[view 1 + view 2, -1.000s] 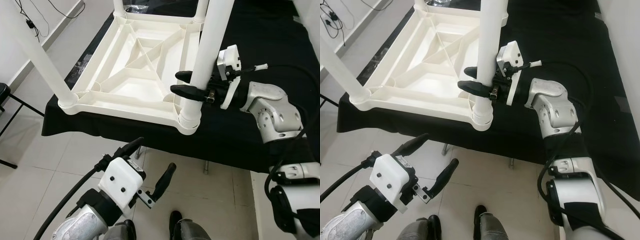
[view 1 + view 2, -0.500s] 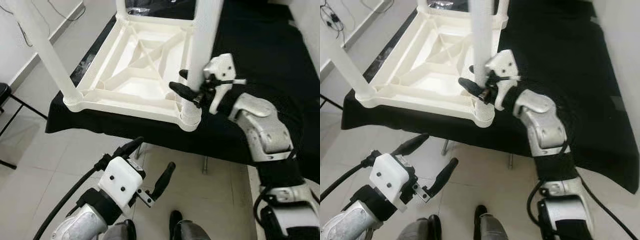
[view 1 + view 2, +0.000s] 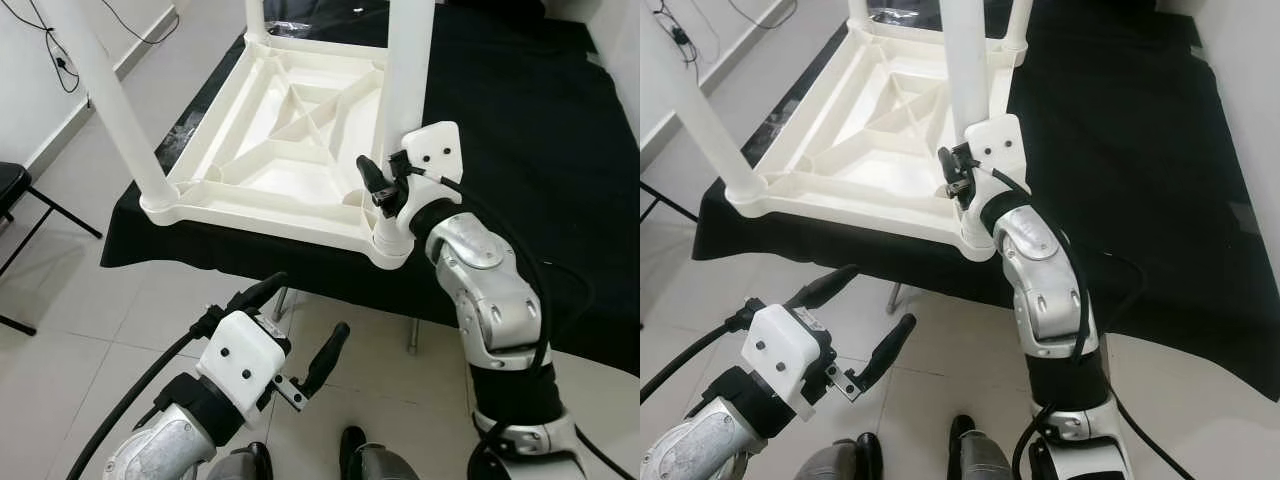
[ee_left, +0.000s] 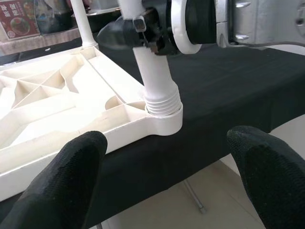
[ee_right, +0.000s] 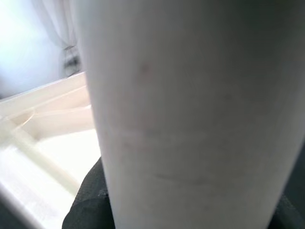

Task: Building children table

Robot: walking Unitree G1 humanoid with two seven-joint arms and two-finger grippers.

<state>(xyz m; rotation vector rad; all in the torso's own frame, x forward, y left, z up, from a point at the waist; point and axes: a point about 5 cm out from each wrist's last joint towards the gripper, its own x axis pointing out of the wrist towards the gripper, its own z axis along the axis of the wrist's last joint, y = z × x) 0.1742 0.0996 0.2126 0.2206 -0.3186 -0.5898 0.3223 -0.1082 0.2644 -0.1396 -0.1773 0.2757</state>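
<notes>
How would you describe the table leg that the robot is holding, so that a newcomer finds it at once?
Start from the black-covered bench, where a white plastic tabletop lies upside down with its ribbed underside facing up. Go to the tabletop's corner nearest the robot, on the robot's right. The leg stands upright in the threaded socket there, and unlike the other legs it has the right gripper clamped on it just above the socket.

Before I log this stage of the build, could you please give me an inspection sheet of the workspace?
Surface: black-covered table, carrying the work.
Job's things: white tabletop lies upside down; near-right leg stands upright in its corner socket; further legs also stand.
Clutter: crumpled clear plastic at the far edge.
Grippers: right pincer shut around the near-right leg above the socket; left pincer open, just in front of the table's near edge, holding nothing.
Cables: wires along the wall.
Surroundings: tiled floor; dark stool to the left.
</notes>
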